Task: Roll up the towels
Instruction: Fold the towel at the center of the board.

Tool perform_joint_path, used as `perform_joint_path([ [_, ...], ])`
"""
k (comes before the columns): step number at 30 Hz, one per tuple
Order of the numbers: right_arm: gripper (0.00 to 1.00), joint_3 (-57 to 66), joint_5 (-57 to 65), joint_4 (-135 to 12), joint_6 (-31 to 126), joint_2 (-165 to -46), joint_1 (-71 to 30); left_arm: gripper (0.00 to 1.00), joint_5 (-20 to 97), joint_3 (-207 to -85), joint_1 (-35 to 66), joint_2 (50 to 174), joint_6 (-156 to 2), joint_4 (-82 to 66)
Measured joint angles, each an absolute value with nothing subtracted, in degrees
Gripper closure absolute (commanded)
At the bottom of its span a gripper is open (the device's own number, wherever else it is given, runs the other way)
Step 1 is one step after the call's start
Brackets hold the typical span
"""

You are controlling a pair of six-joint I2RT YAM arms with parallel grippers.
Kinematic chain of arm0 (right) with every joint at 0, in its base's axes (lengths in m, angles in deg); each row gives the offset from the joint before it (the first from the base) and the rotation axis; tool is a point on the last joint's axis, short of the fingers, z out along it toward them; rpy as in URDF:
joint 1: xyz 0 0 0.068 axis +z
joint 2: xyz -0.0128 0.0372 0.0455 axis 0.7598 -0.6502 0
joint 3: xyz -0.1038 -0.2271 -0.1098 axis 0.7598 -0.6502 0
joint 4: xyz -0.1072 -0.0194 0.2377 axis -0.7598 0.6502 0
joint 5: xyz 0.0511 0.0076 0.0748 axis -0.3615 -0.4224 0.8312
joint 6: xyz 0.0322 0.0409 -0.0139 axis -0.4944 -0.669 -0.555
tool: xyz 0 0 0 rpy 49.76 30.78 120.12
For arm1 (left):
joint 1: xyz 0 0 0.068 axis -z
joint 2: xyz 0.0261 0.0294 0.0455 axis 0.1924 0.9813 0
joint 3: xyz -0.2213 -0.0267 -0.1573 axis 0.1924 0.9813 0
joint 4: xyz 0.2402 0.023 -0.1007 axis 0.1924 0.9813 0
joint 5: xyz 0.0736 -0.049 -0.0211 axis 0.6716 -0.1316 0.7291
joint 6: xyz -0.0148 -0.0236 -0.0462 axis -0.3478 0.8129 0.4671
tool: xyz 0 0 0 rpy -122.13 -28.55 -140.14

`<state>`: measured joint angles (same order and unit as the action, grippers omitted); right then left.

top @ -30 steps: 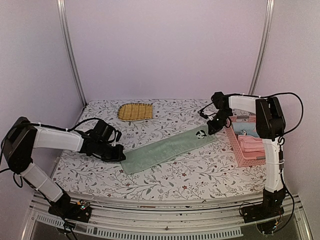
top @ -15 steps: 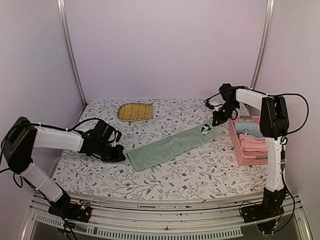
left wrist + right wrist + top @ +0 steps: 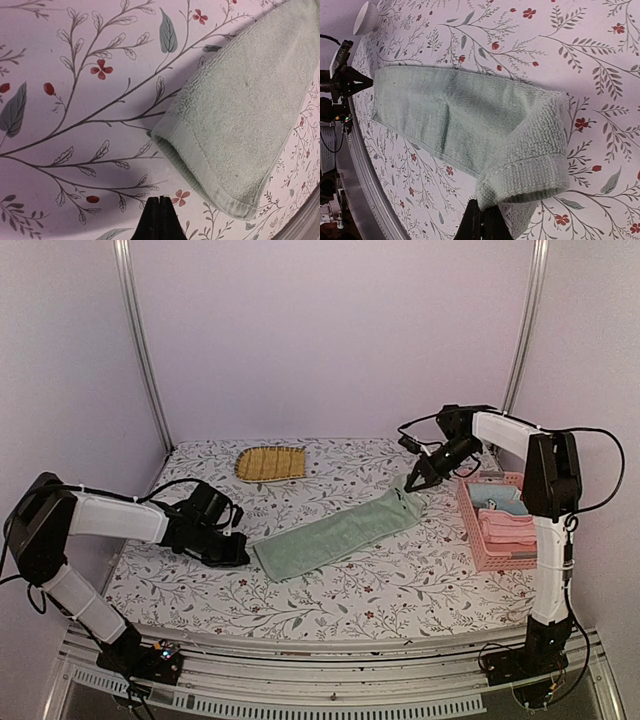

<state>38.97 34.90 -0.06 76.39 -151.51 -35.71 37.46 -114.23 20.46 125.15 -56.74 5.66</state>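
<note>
The pale sage green towel (image 3: 335, 533) lies as a long strip across the middle of the flowered table. My right gripper (image 3: 413, 483) is shut on the green towel's far end and has folded that end back over the strip; the fold shows in the right wrist view (image 3: 535, 165). My left gripper (image 3: 240, 554) is shut and empty, resting low just left of the towel's near end (image 3: 240, 125). The pink towel (image 3: 507, 528) and the light blue towel (image 3: 497, 498) lie in the pink basket (image 3: 488, 558) at the right.
A yellow-brown ribbed woven mat (image 3: 270, 462) lies at the back left of the table. The pink basket stands at the right edge, close to my right arm. Metal frame posts rise at the back corners.
My right gripper has lifted the green towel's far end and turned it back over the strip, hiding part of the printed patch. The towel slid a little right. My left gripper has stayed put.
</note>
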Motion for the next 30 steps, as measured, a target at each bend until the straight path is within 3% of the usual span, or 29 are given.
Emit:
perform_joint_path([
  [14,0.98,39.1,48.1,2.3,75.0,-151.6,-28.5,1.00,37.7,-115.1,20.5,127.4,-56.7,7.7],
  [30,0.98,39.2,53.4,-8.6,63.3,-155.7,-18.4,1.00,35.2,-116.0,20.5,129.0,-56.3,6.7],
])
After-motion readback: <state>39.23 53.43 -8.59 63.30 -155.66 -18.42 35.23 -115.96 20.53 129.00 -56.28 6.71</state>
